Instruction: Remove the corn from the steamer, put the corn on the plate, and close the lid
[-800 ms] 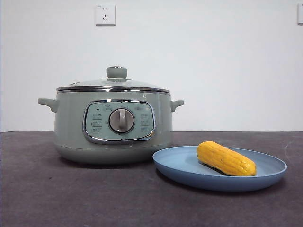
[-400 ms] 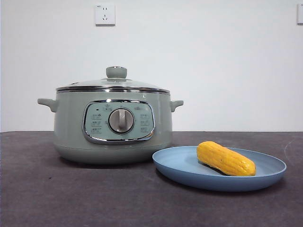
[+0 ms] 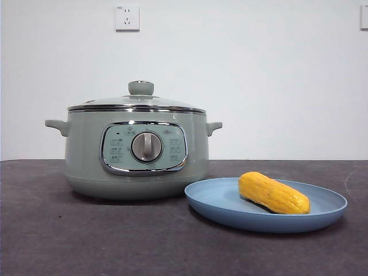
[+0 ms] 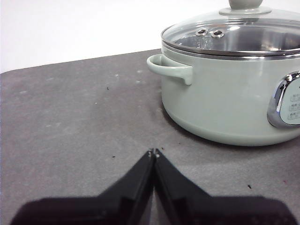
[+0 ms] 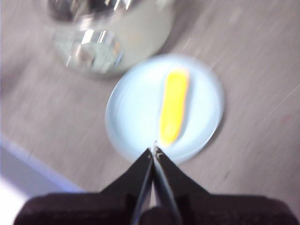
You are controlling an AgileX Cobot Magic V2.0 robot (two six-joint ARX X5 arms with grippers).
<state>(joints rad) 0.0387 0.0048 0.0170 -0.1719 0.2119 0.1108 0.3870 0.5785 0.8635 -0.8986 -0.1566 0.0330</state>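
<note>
Across the front view almost nothing moves since a second ago; the steamer (image 3: 136,152), lid (image 3: 138,102), plate (image 3: 265,205) and corn (image 3: 273,192) each sit a hair further left, which reads as a small camera shake rather than any handling.

The right gripper (image 5: 154,151) rises from the bottom centre of its wrist view with its jaws pressed together and nothing between them; it hangs well above the plate (image 5: 136,112), its tips pointing toward the near end of the corn (image 5: 173,108), and the strong blur suggests the arm is in motion. The left gripper (image 4: 153,152) is likewise closed and empty, low over the dark table (image 4: 70,122), with the steamer (image 4: 225,93) at the upper right of that frame, apart from it.

In the front view the corn lies on its side in the plate at lower right; the plate stands just beside the steamer, right of centre, and the lid rests flat on the rim, so all steps look done.

I judge the corn light, stiff and somewhat slippery on its rounded kernels; it is best taken across its thick middle. The glass lid is heavier and fragile; its green knob (image 3: 141,88) is the only sensible hold.
</note>
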